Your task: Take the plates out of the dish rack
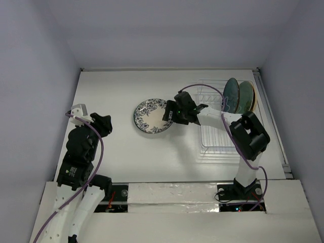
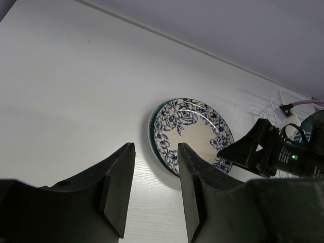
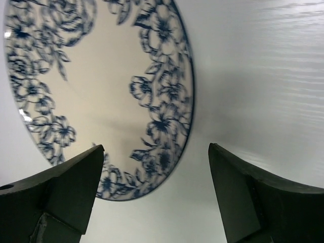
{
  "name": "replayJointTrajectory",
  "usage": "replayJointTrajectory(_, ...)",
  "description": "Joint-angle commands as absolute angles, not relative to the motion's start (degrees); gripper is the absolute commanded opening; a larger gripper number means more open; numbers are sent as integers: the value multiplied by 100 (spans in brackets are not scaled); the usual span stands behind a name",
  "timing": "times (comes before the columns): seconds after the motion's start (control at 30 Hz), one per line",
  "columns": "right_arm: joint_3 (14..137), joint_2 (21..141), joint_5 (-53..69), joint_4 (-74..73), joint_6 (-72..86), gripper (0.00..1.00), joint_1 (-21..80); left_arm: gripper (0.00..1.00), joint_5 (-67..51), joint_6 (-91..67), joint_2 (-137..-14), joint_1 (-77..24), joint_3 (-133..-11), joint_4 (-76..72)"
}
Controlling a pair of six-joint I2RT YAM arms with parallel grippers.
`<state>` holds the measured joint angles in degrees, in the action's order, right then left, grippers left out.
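**Right jaws:** they stand wide apart over the near right rim of the flowered plate (image 3: 101, 76), one on each side of that rim, and hold nothing. I cannot tell whether either one touches the plate.

**Flowered plate:** it lies flat on the bench (image 1: 116, 91), left of the dish rack (image 1: 215, 142). It rests on a lower plate (image 2: 151, 132), of which only a teal edge shows. I judge this to be the unloading stack, set where the right arm can reach it from the rack.

**Dish rack:** it is on the right of the bench. Three plates stand on edge, close together, in its far rows: a teal plate (image 1: 231, 94), a green plate (image 1: 246, 96) and a tan plate (image 1: 254, 98). I see none in the near rows, and I judge three are left to unload.

**Left jaws:** they are partly open and hold nothing. They sit at the left of the bench, well apart from the stack and facing it, probably parked there to keep clear of the right arm.
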<state>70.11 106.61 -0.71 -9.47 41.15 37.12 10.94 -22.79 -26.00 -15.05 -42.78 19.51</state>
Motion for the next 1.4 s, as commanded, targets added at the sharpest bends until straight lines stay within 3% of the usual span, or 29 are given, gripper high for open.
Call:
replayJointTrajectory(0.0, 7365, 10600, -649, -1669, 3604, 89, 3727, 36, 1055, -2241, -2549, -1538, -4254, 1723)
replayJointTrajectory(0.1, 7269, 10276, -764, -1766, 3472, 88, 3779, 36, 1063, -2241, -2558, -1538, -4254, 1723)
replayJointTrajectory(0.2, 7251, 9512, -870, -1880, 3296, 78, 3779, 36, 1055, -2232, -2566, -1538, -4245, 1723)
replayJointTrajectory(0.27, 7321, 8855, -1080, -2108, 3113, 64, 3779, 36, 1046, -2233, -2566, -1538, -4245, 1723)
replayJointTrajectory(0.3, 7373, 8642, -1203, -2205, 3050, 56, 3779, 36, 1046, -2241, -2575, -1538, -4245, 1714)
replayJointTrajectory(0.33, 7470, 8422, -1613, -2293, 2937, 27, 3779, 36, 1037, -2241, -2566, -1538, -4245, 1714)
replayJointTrajectory(0.4, 7567, 7894, -2072, -2670, 2848, 0, 3657, 36, 1046, -2241, -2566, -1538, -4245, 1714)
replayJointTrajectory(0.53, 7682, 7427, -3291, -3295, 2549, 0, 2928, 34, 993, -2224, -2566, -1538, -4236, 1696)
replayJointTrajectory(0.63, 7664, 7234, -3900, -3743, 2496, 0, 2304, 21, 940, -2197, -2593, -1538, -4228, 1679)
replayJointTrajectory(0.67, 7629, 7181, -4007, -3831, 2461, 0, 2181, 13, 932, -2197, -2593, -1538, -4228, 1670)
replayJointTrajectory(0.7, 7620, 7128, -4077, -3858, 2426, 9, 1971, 10, 932, -2206, -2610, -1538, -4219, 1653)
replayJointTrajectory(0.73, 7603, 7084, -4156, -3867, 2365, 38, 1864, 8, 940, -2206, -2619, -1538, -4219, 1652)
replayJointTrajectory(0.77, 7603, 7084, -4201, -3902, 2312, 51, 1768, 8, 932, -2206, -2619, -1538, -4219, 1652)
replayJointTrajectory(0.83, 7681, 7197, -4306, -3990, 2276, 68, 1556, 8, 923, -2197, -2645, -1538, -4228, 1652)
replayJointTrajectory(1.0, 7717, 7566, -4078, -3841, 2048, 68, 1293, 20, 914, -2197, -2672, -1538, -4236, 1670)
replayJointTrajectory(1.13, 7875, 8164, -4043, -3797, 1943, 57, 1222, 24, 914, -2197, -2672, -1538, -4236, 1670)
replayJointTrajectory(1.3, 8156, 8796, -3990, -3814, 1802, 51, 1169, 26, 940, -2197, -2663, -1538, -4245, 1679)
replayJointTrajectory(1.37, 8287, 8885, -4078, -3884, 1741, 39, 1169, 26, 923, -2197, -2672, -1538, -4245, 1679)
